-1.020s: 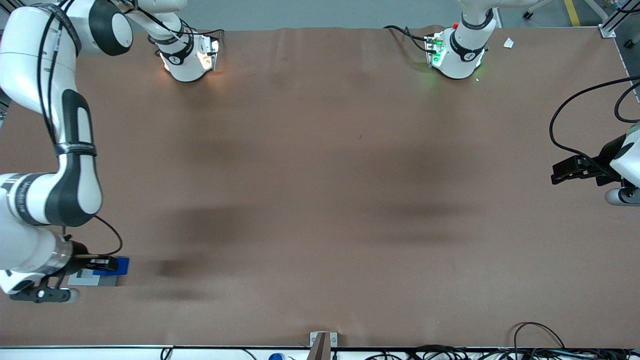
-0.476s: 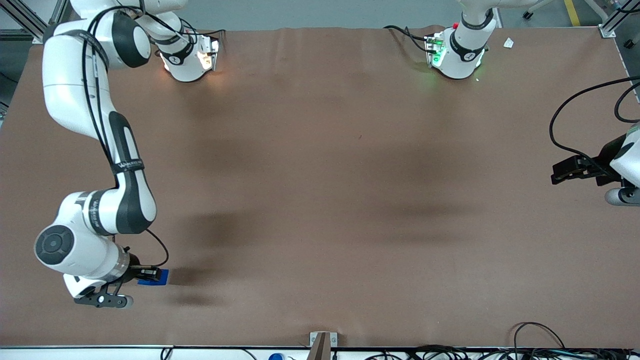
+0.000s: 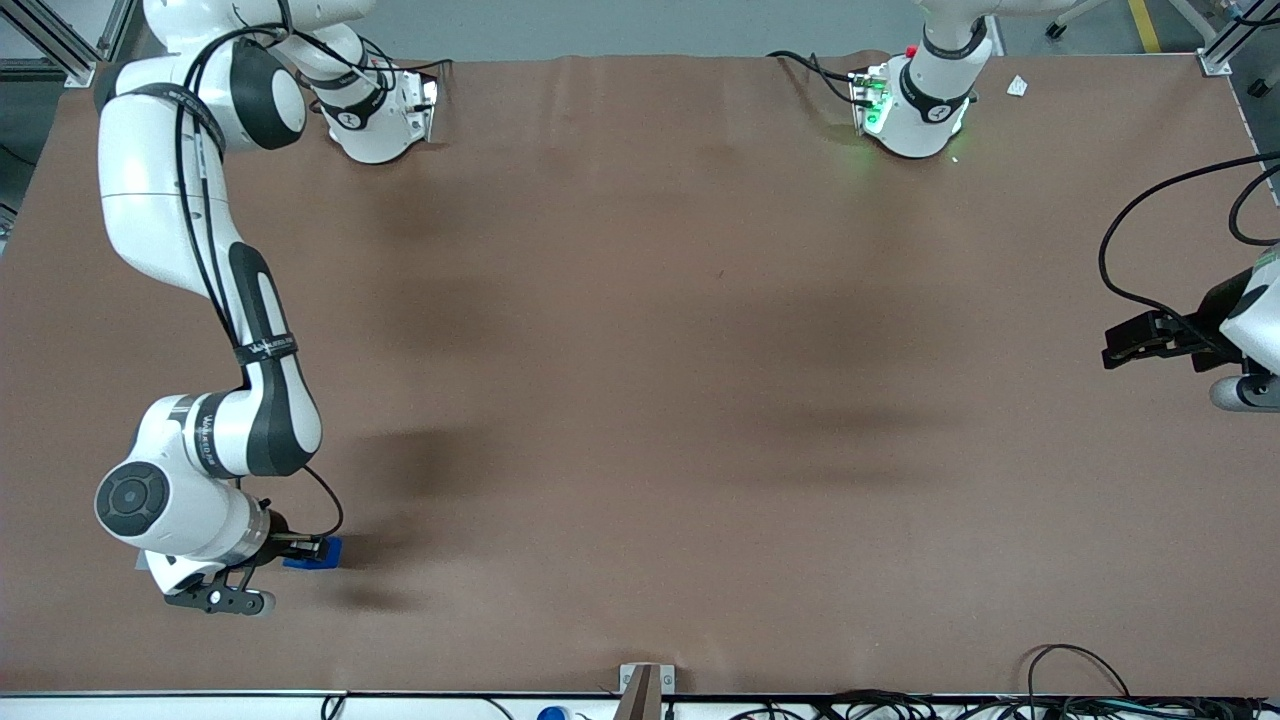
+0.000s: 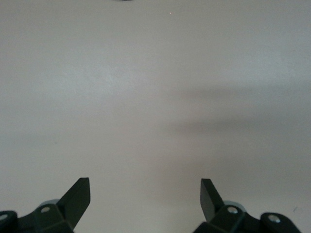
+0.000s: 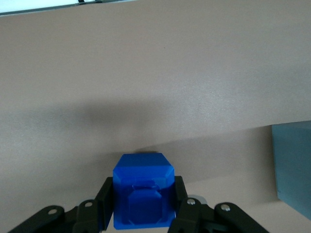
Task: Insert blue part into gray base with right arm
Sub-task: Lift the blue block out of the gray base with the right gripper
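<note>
My right arm's gripper [image 3: 310, 551] is low over the brown table, near the front camera at the working arm's end. It is shut on the blue part [image 3: 324, 553], with a black finger on each side of the part. In the right wrist view the blue part [image 5: 143, 187] shows its stepped face between the gripper's [image 5: 142, 196] fingers. The gray base [image 5: 294, 165] stands on the table beside the gripper, apart from the part. In the front view only a gray sliver [image 3: 142, 562] of the base shows under the arm's wrist.
The table's front edge [image 3: 400, 690] lies close by, with a metal bracket [image 3: 645, 684] and cables [image 3: 1080, 690] along it. The two arm bases [image 3: 375, 115] stand farthest from the camera. A white scrap [image 3: 1017, 86] lies near the parked arm's base.
The right arm has swung and carried the blue part sideways off the gray base toward the parked arm's end. The arm's wrist now covers most of the base.
</note>
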Available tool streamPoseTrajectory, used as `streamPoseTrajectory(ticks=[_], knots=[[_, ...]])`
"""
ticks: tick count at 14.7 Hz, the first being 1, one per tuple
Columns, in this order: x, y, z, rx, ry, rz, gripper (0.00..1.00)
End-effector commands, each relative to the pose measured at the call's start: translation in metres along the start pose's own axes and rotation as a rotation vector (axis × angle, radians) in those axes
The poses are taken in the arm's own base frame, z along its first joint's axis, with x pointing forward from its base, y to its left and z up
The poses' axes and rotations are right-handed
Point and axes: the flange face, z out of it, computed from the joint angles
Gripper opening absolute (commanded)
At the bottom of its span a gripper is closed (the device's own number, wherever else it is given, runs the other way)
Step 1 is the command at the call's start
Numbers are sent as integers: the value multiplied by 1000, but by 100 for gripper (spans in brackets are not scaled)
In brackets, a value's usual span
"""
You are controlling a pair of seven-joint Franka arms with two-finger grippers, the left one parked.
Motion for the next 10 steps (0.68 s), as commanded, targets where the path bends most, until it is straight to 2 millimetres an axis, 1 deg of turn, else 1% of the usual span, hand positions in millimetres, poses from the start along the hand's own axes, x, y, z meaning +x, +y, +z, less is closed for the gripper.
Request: streamPoseTrajectory(ticks=[1,2,5,7,8,9,10], knots=[[-3,-4,2,-11,-4,31,1],[-9,-2,14,-25,-20,25,1],[-15,-4,29,-44,5,9,1],[-14,-2,28,-55,9,6,2],[-15,-3,29,-57,8,3,19],[-15,-3,29,-56,11,3,60],[-14,-1,29,-55,17,6,92]])
